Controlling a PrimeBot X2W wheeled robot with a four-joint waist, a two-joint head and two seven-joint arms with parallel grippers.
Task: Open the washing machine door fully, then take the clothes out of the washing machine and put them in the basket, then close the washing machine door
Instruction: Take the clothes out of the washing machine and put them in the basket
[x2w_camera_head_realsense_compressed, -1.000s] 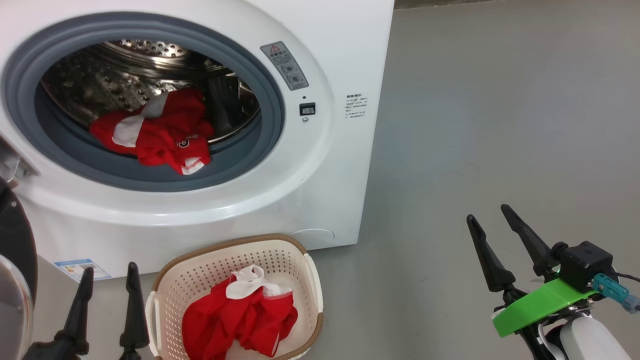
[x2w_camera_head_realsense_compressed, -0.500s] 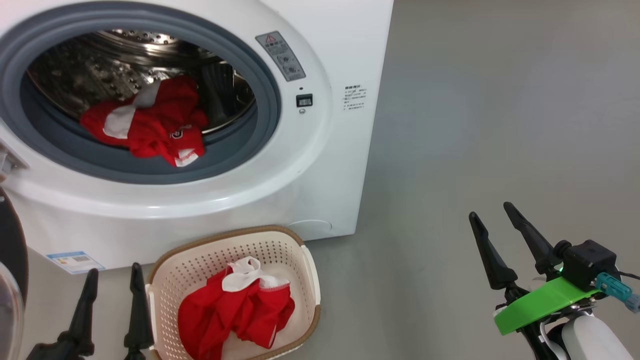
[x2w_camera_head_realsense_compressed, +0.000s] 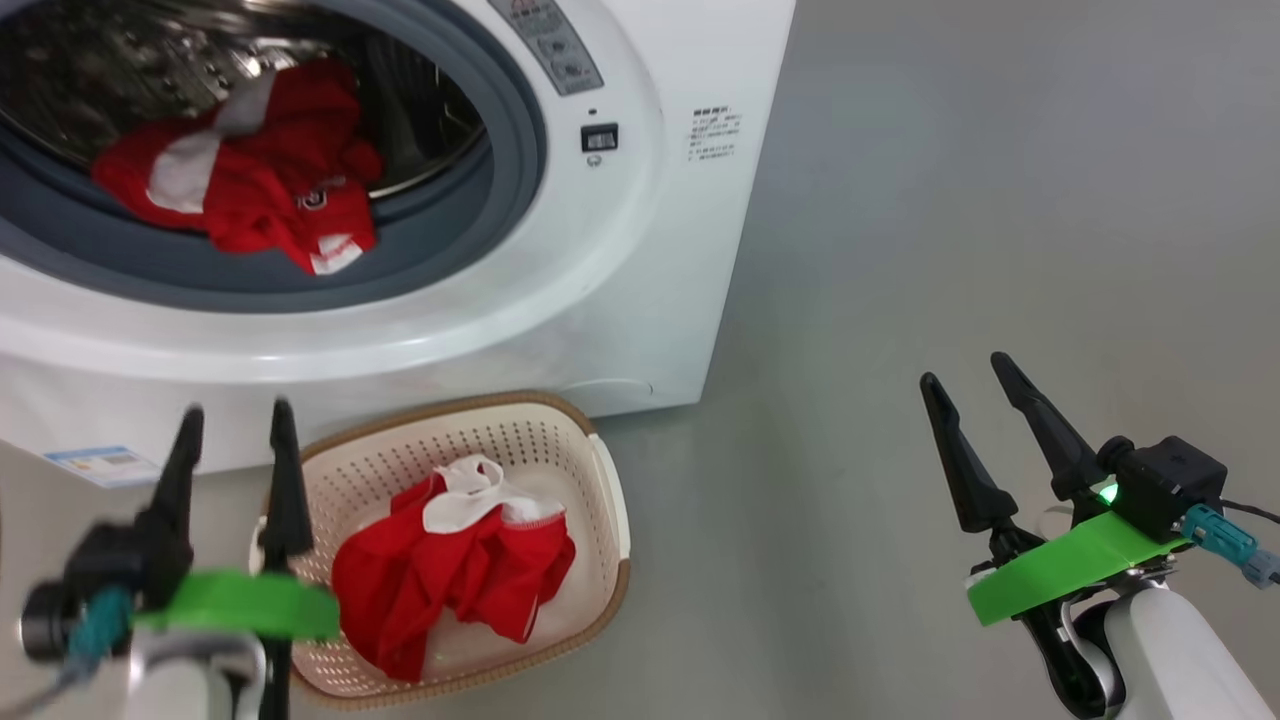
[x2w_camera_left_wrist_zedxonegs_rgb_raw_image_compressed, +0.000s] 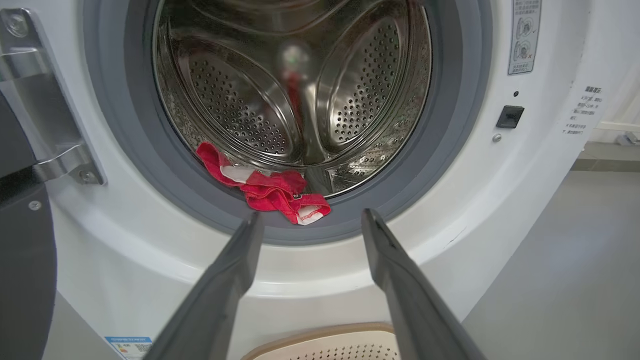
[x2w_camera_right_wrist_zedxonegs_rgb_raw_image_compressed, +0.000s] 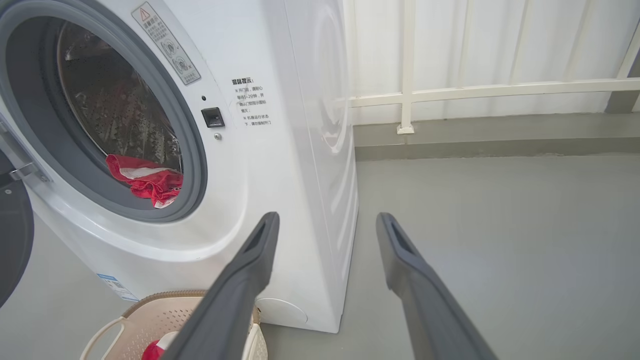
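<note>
**Step in hand:** unloading. The washing machine door (x2w_camera_left_wrist_zedxonegs_rgb_raw_image_compressed: 22, 280) stands swung out at the left of the washing machine (x2w_camera_head_realsense_compressed: 640, 260) with its hinge bracket (x2w_camera_left_wrist_zedxonegs_rgb_raw_image_compressed: 47, 125) exposed, so the opening step reads as done.

**Clothes:** one red garment (x2w_camera_head_realsense_compressed: 240, 185) with white bands lies at the front lip of the steel drum (x2w_camera_left_wrist_zedxonegs_rgb_raw_image_compressed: 300, 80). Its lower edge drapes over the grey door seal (x2w_camera_head_realsense_compressed: 470, 250). A second red garment (x2w_camera_head_realsense_compressed: 450, 575) lies inside the basket (x2w_camera_head_realsense_compressed: 605, 490), which sits on the floor (x2w_camera_head_realsense_compressed: 950, 200) just in front of the washing machine, below the opening.

**Left gripper** (x2w_camera_head_realsense_compressed: 236, 410)**:** jaws spread wide with nothing between them, raised in front of the washing machine just below the opening. In the left wrist view its fingers frame the draped garment without touching it.

**Right gripper** (x2w_camera_head_realsense_compressed: 965, 370)**:** jaws spread wide and empty, well to the right of the washing machine.

**Assessment:** about half the load appears to be out, and door closure is outstanding.

**Next move, as judged:**
- The left gripper should advance up through the opening and clear the lower seal.
- It should close on the bunched middle of the garment rather than on the thin white edge.
- The fabric then needs lifting free of the seal, where it could snag, before it is lowered into the basket.
</note>
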